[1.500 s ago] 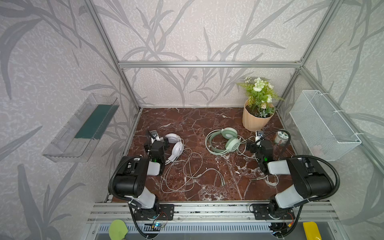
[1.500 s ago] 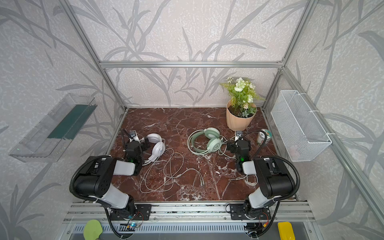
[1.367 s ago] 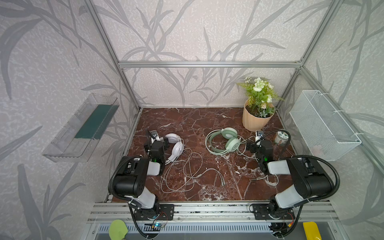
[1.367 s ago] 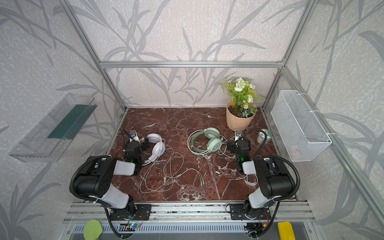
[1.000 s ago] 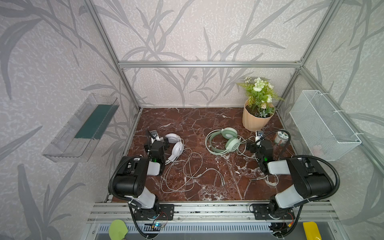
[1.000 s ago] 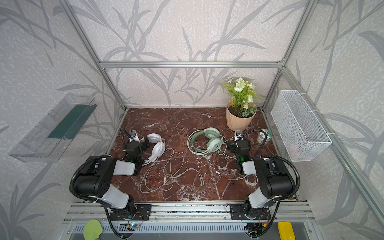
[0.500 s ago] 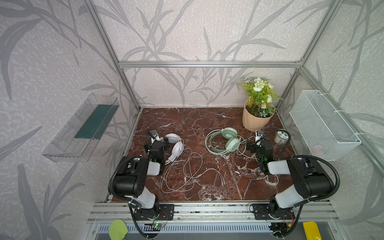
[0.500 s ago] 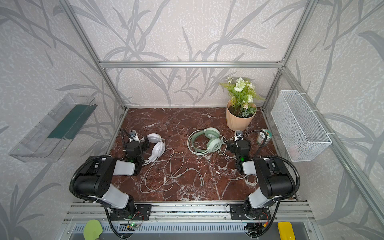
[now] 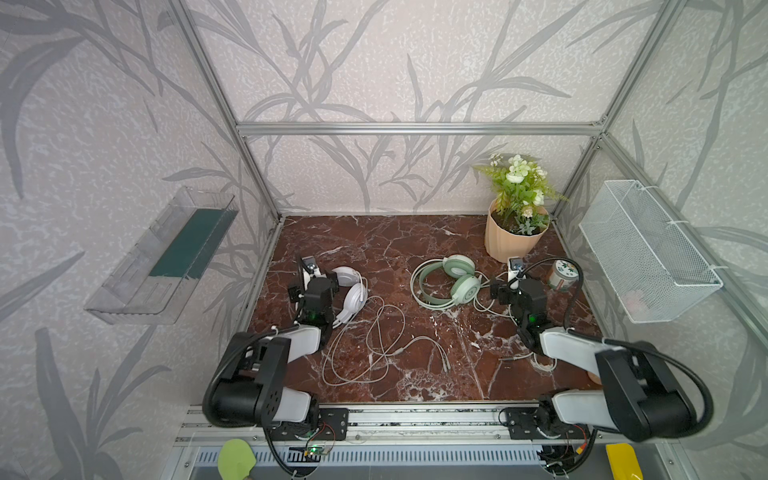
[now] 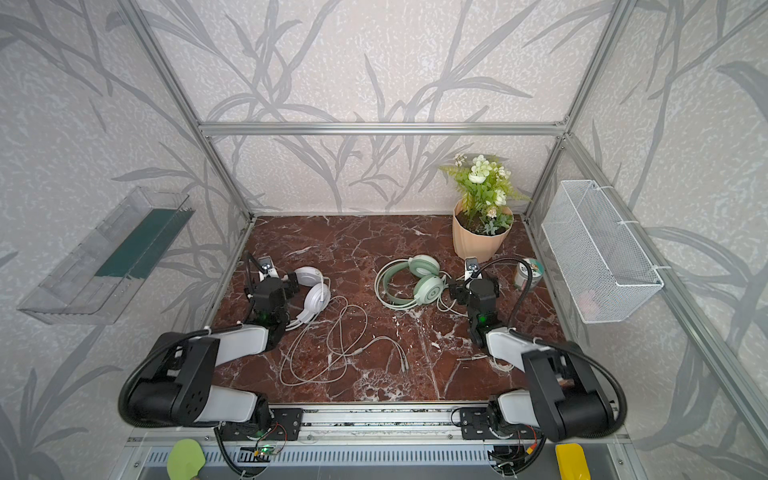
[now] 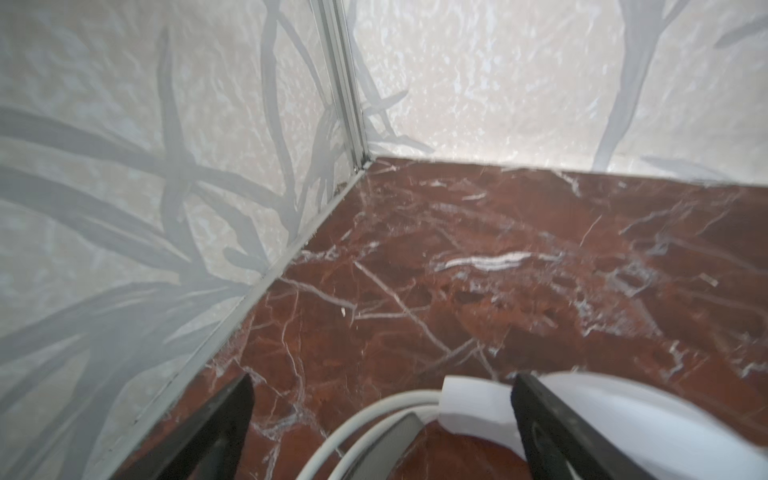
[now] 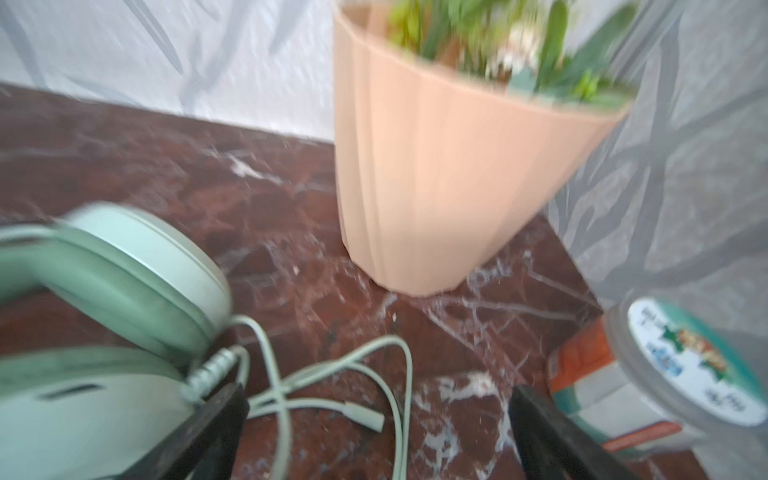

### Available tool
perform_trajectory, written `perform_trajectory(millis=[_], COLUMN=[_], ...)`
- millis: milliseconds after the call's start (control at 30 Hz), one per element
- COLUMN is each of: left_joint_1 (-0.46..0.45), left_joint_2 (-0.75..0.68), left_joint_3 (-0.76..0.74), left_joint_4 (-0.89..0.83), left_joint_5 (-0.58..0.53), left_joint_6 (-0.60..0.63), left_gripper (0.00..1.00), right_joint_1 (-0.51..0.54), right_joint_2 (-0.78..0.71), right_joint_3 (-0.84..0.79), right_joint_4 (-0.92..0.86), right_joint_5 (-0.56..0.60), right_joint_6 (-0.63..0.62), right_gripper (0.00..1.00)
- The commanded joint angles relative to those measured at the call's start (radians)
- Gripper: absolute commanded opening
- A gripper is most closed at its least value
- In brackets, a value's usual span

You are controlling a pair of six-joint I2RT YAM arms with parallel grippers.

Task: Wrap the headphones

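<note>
The white headphones [image 9: 352, 289] [image 10: 316, 291] lie at the left of the marble floor, and their pale cable [image 9: 374, 345] loops toward the front. The mint green headphones [image 9: 454, 277] [image 10: 420, 279] lie right of centre. My left gripper [image 9: 318, 279] [image 11: 382, 380] is open low over the white headband [image 11: 374, 419], which runs between its fingers. My right gripper [image 9: 509, 286] [image 12: 378, 390] is open beside a mint ear cup [image 12: 83, 415]. The thin mint cable [image 12: 332, 403] lies between its fingers. Neither gripper holds anything.
A peach flower pot [image 9: 515, 239] [image 12: 436, 187] stands at the back right. A small tin can [image 9: 563, 274] [image 12: 665, 374] lies close to my right gripper. A white wire basket [image 9: 648, 253] hangs on the right wall and a clear shelf [image 9: 166, 257] on the left wall.
</note>
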Motion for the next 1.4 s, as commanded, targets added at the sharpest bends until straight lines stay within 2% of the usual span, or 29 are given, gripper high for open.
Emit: perform_trajectory(millis=[0, 33, 67, 100, 133, 200, 233, 300, 367, 433, 533, 700, 800, 867, 933, 1000, 1100, 1267, 1367], left_joint_1=[0.022, 0.041, 0.07, 0.111, 0.135, 0.142, 0.162, 0.213, 0.255, 0.273, 0.278, 0.335, 0.364, 0.382, 0.388, 0.389, 0.389, 0.39, 0.39], left_joint_2=[-0.179, -0.218, -0.25, -0.279, -0.31, -0.393, -0.437, -0.462, -0.447, -0.422, -0.408, -0.405, -0.336, -0.281, -0.24, -0.211, -0.147, 0.015, 0.116], left_joint_3=[0.214, 0.309, 0.383, 0.443, 0.472, 0.463, 0.451, 0.482, 0.538, 0.591, 0.597, 0.51, 0.481, 0.476, 0.472, 0.472, 0.485, 0.537, 0.586], left_joint_4=[-0.473, -0.723, -0.885, -1.035, -1.113, -1.19, -1.224, -1.371, -1.546, -1.674, -1.751, -1.709, -1.684, -1.69, -1.682, -1.67, -1.658, -1.636, -1.625], left_joint_5=[-0.226, -0.269, -0.234, -0.138, -0.056, 0.023, 0.107, 0.216, 0.237, 0.264, 0.33, 0.425, 0.518, 0.531, 0.53, 0.547, 0.553, 0.592, 0.612], left_joint_6=[-0.239, -0.414, -0.527, -0.55, -0.546, -0.562, -0.582, -0.647, -0.722, -0.74, -0.704, -0.659, -0.646, -0.634, -0.622, -0.623, -0.627, -0.616, -0.621], left_gripper=[0.99, 0.99, 0.99, 0.99, 0.99, 0.99, 0.99, 0.99, 0.99, 0.99, 0.99, 0.99, 0.99, 0.99, 0.99, 0.99, 0.99, 0.97, 0.94], right_joint_1=[0.003, 0.002, 0.002, -0.004, -0.019, -0.072, -0.104, -0.121, -0.119, -0.116, -0.116, -0.116, -0.116, -0.116, -0.115, -0.115, -0.108, -0.02, 0.08], right_joint_2=[-0.186, -0.209, -0.223, -0.236, -0.251, -0.289, -0.304, -0.315, -0.328, -0.335, -0.315, -0.309, -0.332, -0.377, -0.435, -0.482, -0.492, -0.455, -0.467], right_joint_3=[0.185, 0.231, 0.257, 0.278, 0.284, 0.275, 0.251, 0.206, 0.178, 0.159, 0.157, 0.163, 0.203, 0.217, 0.175, 0.093, 0.027, 0.064, 0.052], right_joint_4=[-0.355, -0.436, -0.479, -0.519, -0.541, -0.568, -0.525, -0.406, -0.375, -0.38, -0.41, -0.427, -0.501, -0.574, -0.6, -0.497, -0.353, -0.374, -0.357], right_joint_5=[0.047, 0.043, 0.054, 0.079, 0.08, -0.04, -0.174, -0.381, -0.457, -0.46, -0.449, -0.482, -0.488, -0.476, -0.386, -0.351, -0.378, -0.381, -0.301], right_joint_6=[0.149, 0.224, 0.292, 0.41, 0.518, 0.68, 0.735, 0.75, 0.798, 0.895, 0.994, 0.987, 0.876, 0.824, 0.909, 0.956, 0.989, 0.908, 0.816], right_gripper=[0.99, 0.99, 0.99, 0.99, 1.0, 0.99, 0.99, 0.99, 0.99, 0.99, 0.99, 0.99, 0.99, 0.99, 0.99, 0.99, 0.99, 0.99, 0.99])
